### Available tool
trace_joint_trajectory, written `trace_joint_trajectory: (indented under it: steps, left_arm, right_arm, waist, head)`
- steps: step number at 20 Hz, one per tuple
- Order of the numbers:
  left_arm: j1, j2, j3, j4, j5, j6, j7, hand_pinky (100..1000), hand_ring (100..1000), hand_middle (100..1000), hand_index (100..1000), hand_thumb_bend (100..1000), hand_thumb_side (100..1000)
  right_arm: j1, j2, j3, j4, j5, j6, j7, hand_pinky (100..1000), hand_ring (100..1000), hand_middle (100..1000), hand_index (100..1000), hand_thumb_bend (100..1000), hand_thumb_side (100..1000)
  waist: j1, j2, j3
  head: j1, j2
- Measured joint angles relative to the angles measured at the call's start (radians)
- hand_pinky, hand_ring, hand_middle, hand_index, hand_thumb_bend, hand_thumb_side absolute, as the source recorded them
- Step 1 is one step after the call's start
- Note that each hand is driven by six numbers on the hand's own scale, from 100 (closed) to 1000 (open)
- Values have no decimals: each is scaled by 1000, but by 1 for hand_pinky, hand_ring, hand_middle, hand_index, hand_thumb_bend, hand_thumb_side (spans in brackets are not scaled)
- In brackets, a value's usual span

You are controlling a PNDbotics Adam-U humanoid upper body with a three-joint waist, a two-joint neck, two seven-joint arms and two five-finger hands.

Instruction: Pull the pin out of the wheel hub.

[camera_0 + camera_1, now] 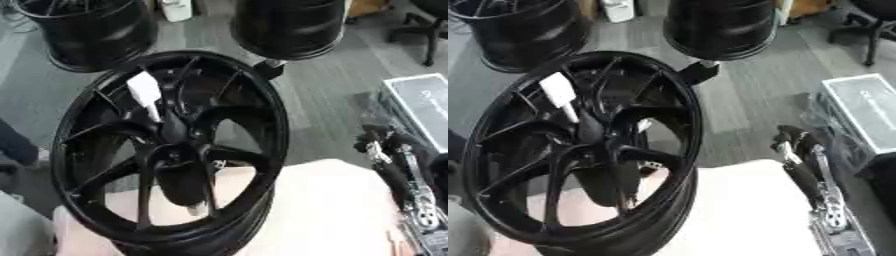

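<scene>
A: The pin (146, 97) — is it the white piece poking out of the black wheel hub (171, 150)?

B: That's my reading. It sits in the upper left of the frame, a broad white head uppermost and a thin stem running down and to the right toward the hub's centre. So its long axis is tilted, head up-left, stem down-right.

A: Where's the hub itself?

B: On the pale worktop (324, 210), lying tilted across the left and centre of the frame, spokes facing the camera.

A: And the hands?

B: Only the right hand (798, 150) shows, at the right edge of the frame, forearm rising from the lower right. Its dark fingers are bunched at the top and seem to have nothing in them, but I cannot tell how far they are spread. The left hand is not visible.

A: So the pin lies which way from it?

B: Up and well to the left, apart from it, across the rim. I'd judge the pull should follow the stem's line, outward toward the upper left.
</scene>
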Motion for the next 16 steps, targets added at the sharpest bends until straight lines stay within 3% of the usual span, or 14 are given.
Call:
trace_joint_trajectory:
  steps: [3,8,13,16]
  left_arm:
    - [120,-153,40,-180,144,40,97,583,438,667,816,476,662]
    - [219,-423,90,-514,319,248,173,590,447,655,805,467,678]
    - [233,-604,111,-620,320,425,178,593,450,636,793,460,712]
    - [234,-649,110,-623,284,489,176,593,450,626,785,447,720]
  right_arm:
    - [0,6,0,0,0,0,0,681,611,582,748,100,564]
    - [-2,12,-1,0,-2,0,-1,681,611,582,748,100,564]
    - [-6,24,0,0,-6,0,-1,681,611,582,749,100,567]
    - [-10,24,0,0,-8,1,1,682,611,583,749,100,566]
  waist:
    - [-6,0,16]
    - [-21,9,32]
    - [-33,10,38]
    - [-38,14,39]
  head:
    - [0,0]
    - [0,1]
    - [14,9]
    - [23,10]
